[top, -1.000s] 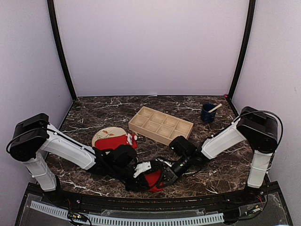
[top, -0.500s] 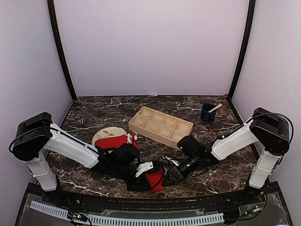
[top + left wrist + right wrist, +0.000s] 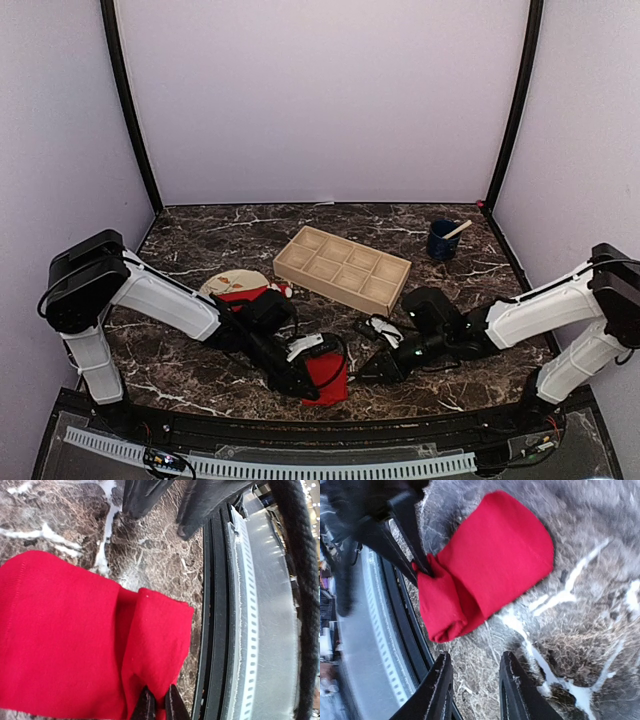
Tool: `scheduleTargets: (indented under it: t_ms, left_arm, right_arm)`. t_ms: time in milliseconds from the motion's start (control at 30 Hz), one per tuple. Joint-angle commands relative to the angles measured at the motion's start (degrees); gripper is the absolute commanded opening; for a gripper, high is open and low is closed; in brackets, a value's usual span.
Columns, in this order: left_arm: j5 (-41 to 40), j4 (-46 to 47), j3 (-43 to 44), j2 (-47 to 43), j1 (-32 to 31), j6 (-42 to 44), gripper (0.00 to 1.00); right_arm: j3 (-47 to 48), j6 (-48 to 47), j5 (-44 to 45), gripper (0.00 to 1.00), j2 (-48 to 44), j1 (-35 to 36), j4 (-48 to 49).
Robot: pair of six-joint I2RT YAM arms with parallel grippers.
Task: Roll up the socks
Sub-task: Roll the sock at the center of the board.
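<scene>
A red sock (image 3: 328,378) lies partly rolled near the table's front edge, its rolled end (image 3: 442,617) toward the rail. My left gripper (image 3: 159,706) is shut on a fold of this sock's fabric (image 3: 150,645); in the right wrist view the left gripper (image 3: 423,570) pinches the sock's corner. My right gripper (image 3: 479,680) is open over bare marble, a short way off the sock (image 3: 495,555) and touching nothing; from above the right gripper (image 3: 368,372) sits just right of the sock. A second red sock (image 3: 243,296) with white markings rests on the plate, partly hidden by my left arm.
The round beige plate (image 3: 216,286) sits at the left. A wooden compartment tray (image 3: 343,265) stands behind the centre. A blue cup (image 3: 441,240) with a wooden stick is at the back right. The black and metal front rail (image 3: 250,630) runs right beside the sock.
My right gripper opened, let go of the sock and drew back to the right. The left gripper stayed shut on the sock.
</scene>
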Motion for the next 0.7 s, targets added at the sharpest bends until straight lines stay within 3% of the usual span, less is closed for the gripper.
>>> scheduleTargets:
  t_ms: [0,267,667]
  left_arm:
    - [6.20,-5.80,3.42,2.73,0.49,0.31,0.06]
    - [10.84,-9.95,6.85,5.98,1.77,1.33,0.06]
    - [13.18,-14.67,10.13,8.87,2.65,3.22,0.06]
  right_arm:
    - [-0.51,-4.91,11.12,0.30,-3.73,4.49,-0.08]
    - [-1.83,-10.01,23.45,0.31,-9.29,12.49,-1.38]
    - [2.56,-17.65,27.09,0.40,-5.29,21.92,-4.24]
